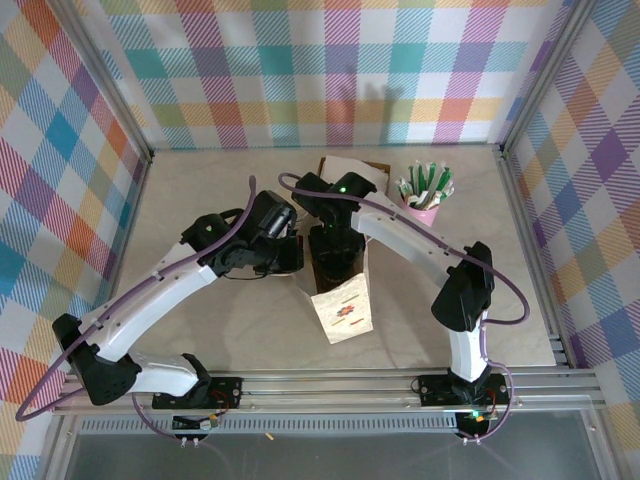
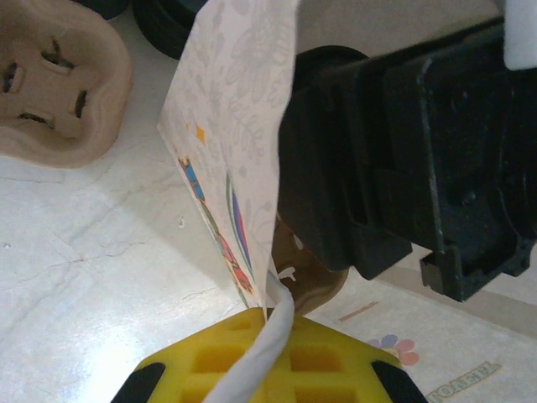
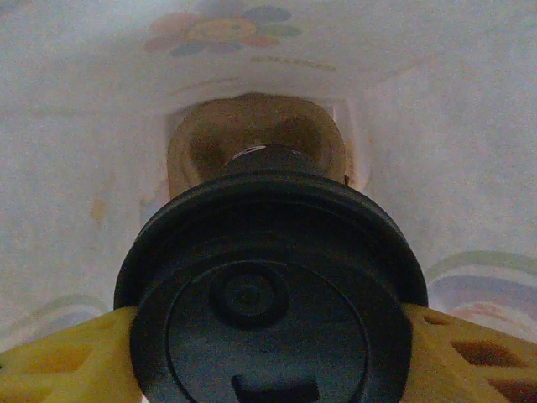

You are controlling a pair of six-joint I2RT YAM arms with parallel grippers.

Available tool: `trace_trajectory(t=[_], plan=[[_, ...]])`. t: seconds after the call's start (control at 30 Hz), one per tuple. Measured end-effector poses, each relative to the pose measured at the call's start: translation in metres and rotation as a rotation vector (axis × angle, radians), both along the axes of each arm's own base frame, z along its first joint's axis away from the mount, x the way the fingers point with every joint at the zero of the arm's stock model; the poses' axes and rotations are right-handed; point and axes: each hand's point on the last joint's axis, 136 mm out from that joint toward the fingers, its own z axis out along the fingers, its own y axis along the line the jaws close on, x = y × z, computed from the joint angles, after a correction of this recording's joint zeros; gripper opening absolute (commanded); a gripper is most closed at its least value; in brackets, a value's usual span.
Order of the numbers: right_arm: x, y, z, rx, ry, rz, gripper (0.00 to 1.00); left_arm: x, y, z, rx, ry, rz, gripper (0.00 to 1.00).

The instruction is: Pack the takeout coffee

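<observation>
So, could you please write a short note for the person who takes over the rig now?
Left gripper: shut on the edge of the white paper bag, at its mouth.
Right gripper: shut on the takeout coffee, inside the bag, facing a brown pulp tray at its far end.
Done: cup is in the bag.
Left: seat it, likely in the tray, release, withdraw both arms.

One paper bag (image 1: 345, 310), one black-lidded coffee cup (image 3: 268, 285), one pink cup of sticks (image 1: 426, 212), two brown pulp trays (image 2: 59, 84).
</observation>
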Motion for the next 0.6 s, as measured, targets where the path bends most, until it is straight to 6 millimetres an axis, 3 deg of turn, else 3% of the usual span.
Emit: trace_trajectory(t=[0.37, 0.6], plan=[[0.009, 0.003, -0.003, -0.007, -0.046, 0.029, 0.23, -0.001, -0.005, 0.000, -0.012, -0.010, -0.019, 0.00], [0.014, 0.004, -0.015, -0.015, -0.063, 0.038, 0.23, -0.002, -0.006, -0.001, -0.005, -0.016, -0.024, 0.00]])
